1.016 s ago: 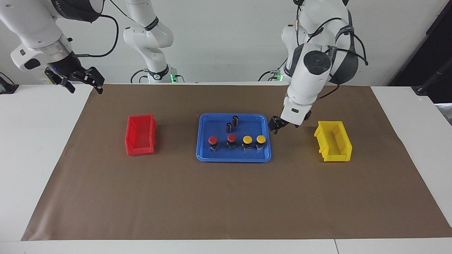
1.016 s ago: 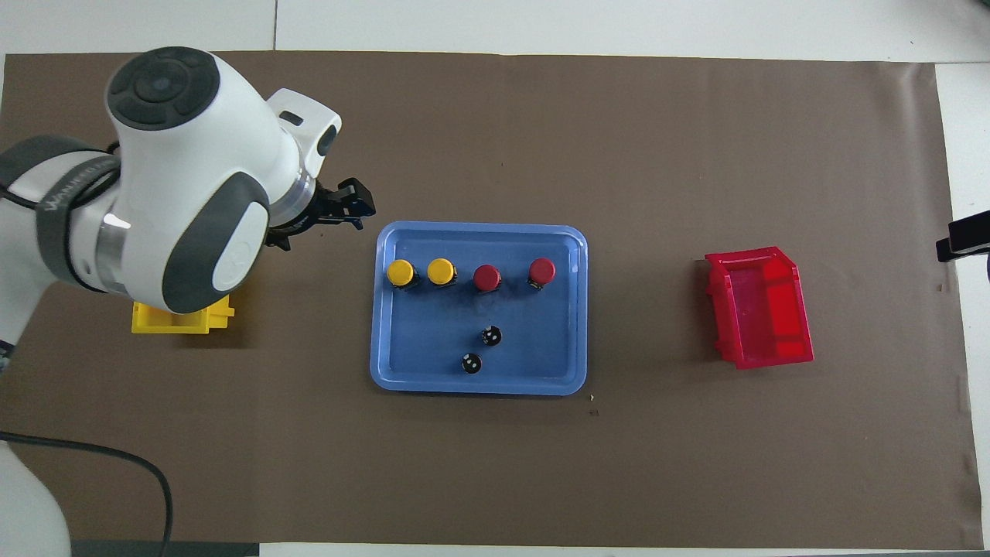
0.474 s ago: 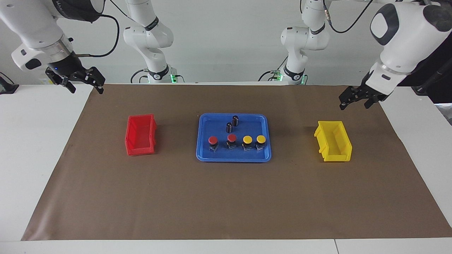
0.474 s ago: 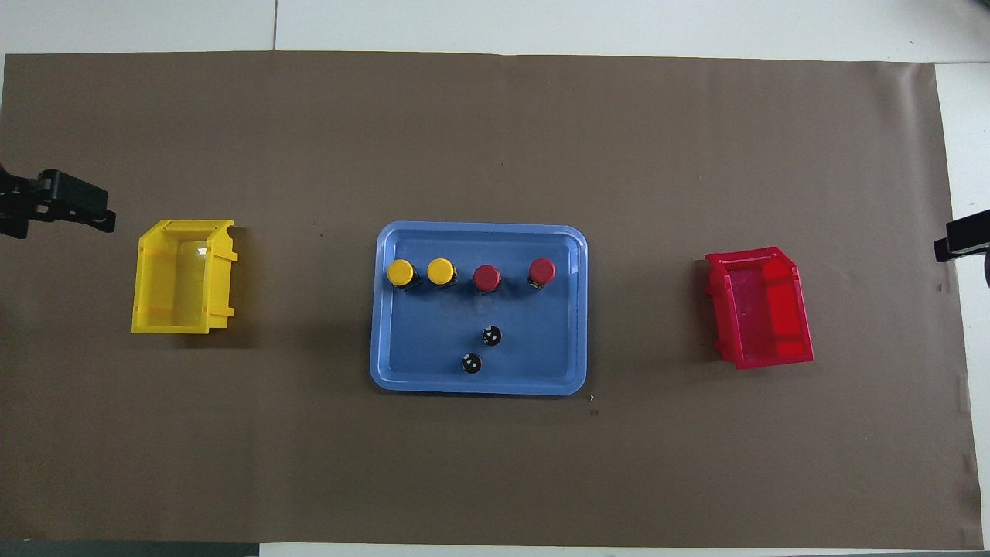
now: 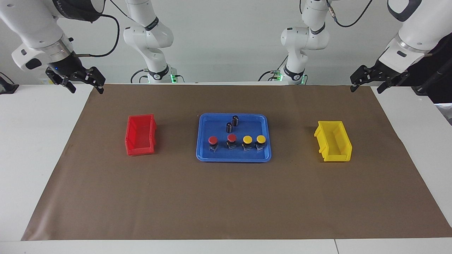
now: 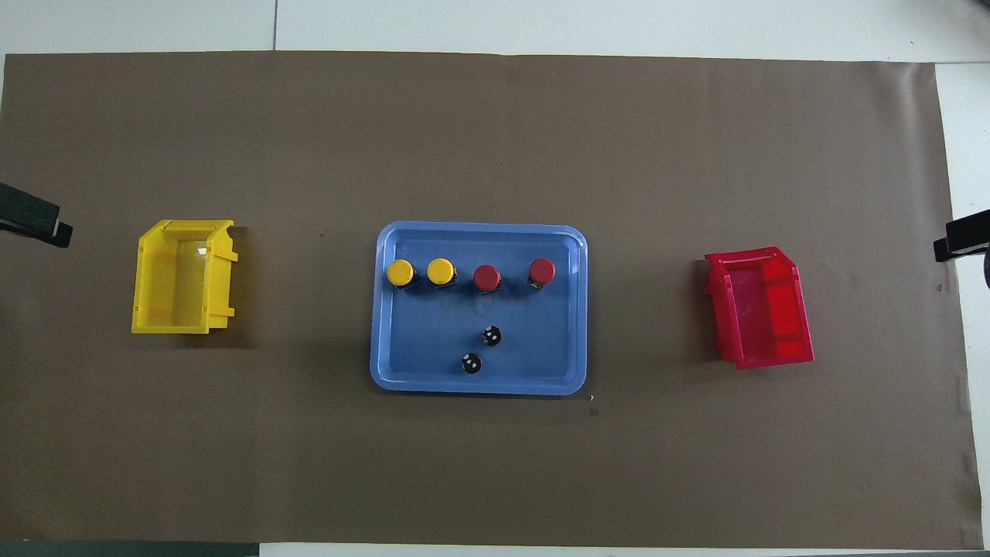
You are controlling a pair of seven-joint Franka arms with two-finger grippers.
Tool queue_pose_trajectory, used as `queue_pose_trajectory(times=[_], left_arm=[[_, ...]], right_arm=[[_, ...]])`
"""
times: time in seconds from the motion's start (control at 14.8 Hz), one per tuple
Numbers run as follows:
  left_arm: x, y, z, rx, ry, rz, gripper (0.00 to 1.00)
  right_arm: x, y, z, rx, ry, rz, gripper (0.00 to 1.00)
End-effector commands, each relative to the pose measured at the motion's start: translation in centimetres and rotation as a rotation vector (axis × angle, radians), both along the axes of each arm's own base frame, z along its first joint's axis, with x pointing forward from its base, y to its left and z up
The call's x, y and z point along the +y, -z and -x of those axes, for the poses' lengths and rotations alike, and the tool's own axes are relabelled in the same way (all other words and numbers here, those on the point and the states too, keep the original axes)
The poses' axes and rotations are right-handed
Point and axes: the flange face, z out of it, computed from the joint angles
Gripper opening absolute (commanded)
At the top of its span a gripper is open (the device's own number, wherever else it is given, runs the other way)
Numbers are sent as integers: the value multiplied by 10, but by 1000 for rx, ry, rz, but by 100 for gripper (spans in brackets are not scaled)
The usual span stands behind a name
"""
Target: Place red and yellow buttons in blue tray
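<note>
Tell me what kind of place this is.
Probably a robotics lab bench set up for sorting trials: a white table under a brown paper mat, a blue tray of push buttons, and arms on bases at its edge.

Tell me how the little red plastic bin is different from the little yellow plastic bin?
The red plastic bin sits toward the right arm's end of the table; the yellow plastic bin sits toward the left arm's end. In the overhead view the red bin lies a little turned, while the yellow bin lies nearly square to the flat blue plastic tray. Both are small, open-topped, empty, and rest on the brown paper beside the tray.
</note>
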Motion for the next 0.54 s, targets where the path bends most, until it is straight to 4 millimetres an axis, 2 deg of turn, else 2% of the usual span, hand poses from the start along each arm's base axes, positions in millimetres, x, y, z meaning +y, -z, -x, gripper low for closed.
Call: queue_pose_trajectory(times=[0.0, 0.07, 0.34, 0.47], left_arm=[[0, -6, -5, -19, 15, -13, 100], [0, -5, -8, -46, 13, -12, 100], [4, 18, 3, -86, -10, 2, 100], [4, 20, 2, -90, -12, 2, 100]], right_arm=[[0, -2, 5, -12, -17, 10, 100], [0, -2, 5, -10, -15, 10, 100], [0, -2, 5, -11, -17, 8, 100], [0, -2, 5, -11, -17, 8, 100]])
